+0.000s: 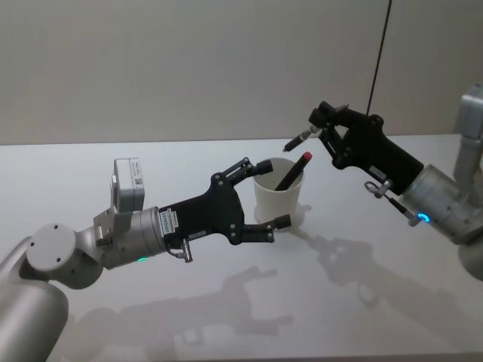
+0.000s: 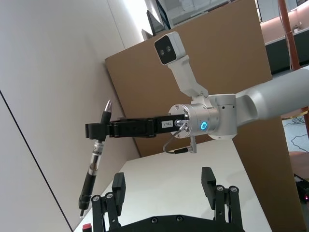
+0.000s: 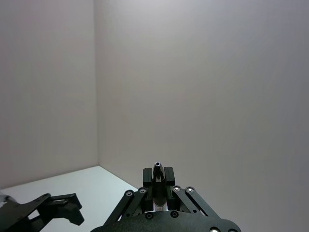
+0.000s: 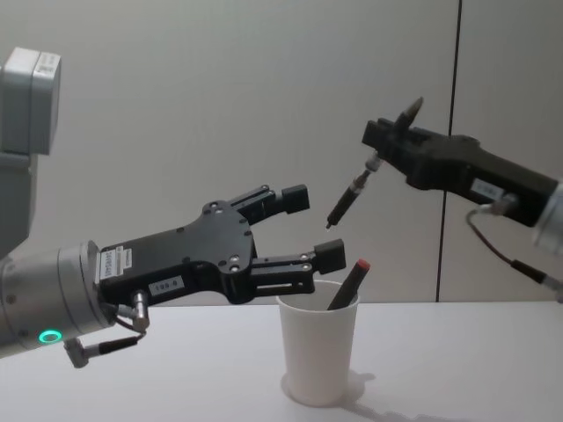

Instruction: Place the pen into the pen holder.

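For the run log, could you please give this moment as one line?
right gripper: shut on pen, above cup | left gripper: open, beside cup | cup: red-tipped pen inside

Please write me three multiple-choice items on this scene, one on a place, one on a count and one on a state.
1. Where is the right end effector?
A. Raised above and beside the white paper cup
B. Flat on the table
C. Inside the cup

2. How many pens stand in the cup?
A. None
B. One
C. Three

3. How is the left end effector?
A. Shut on the cup
B. Open and empty
C. Shut on a pen

Key: 1 A, it holds a slim dark pen in the air; 2 B, one dark red-capped pen leans inside; 3 B, its fingers spread apart by the rim.
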`<state>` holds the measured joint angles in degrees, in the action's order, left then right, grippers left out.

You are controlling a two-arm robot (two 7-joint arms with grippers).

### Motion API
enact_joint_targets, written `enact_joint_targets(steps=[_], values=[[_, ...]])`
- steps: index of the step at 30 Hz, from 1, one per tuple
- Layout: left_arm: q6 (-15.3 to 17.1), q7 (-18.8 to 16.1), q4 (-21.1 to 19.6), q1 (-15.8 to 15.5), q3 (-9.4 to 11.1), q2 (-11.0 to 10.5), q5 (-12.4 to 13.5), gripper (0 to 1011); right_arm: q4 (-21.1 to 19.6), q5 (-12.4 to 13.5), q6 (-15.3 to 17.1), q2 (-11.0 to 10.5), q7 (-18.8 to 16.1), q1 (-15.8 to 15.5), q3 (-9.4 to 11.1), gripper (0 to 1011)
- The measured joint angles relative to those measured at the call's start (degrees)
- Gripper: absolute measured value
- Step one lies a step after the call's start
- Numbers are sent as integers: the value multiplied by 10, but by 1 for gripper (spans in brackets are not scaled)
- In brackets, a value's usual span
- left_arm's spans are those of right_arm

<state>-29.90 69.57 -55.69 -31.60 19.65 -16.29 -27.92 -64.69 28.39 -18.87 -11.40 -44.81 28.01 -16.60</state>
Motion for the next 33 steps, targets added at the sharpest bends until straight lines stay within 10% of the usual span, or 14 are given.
enact_joint_targets(steps=[33], values=[[0, 0, 0, 0, 0, 0, 0, 1003, -133, -213, 61, 11, 281, -61, -47, 130]])
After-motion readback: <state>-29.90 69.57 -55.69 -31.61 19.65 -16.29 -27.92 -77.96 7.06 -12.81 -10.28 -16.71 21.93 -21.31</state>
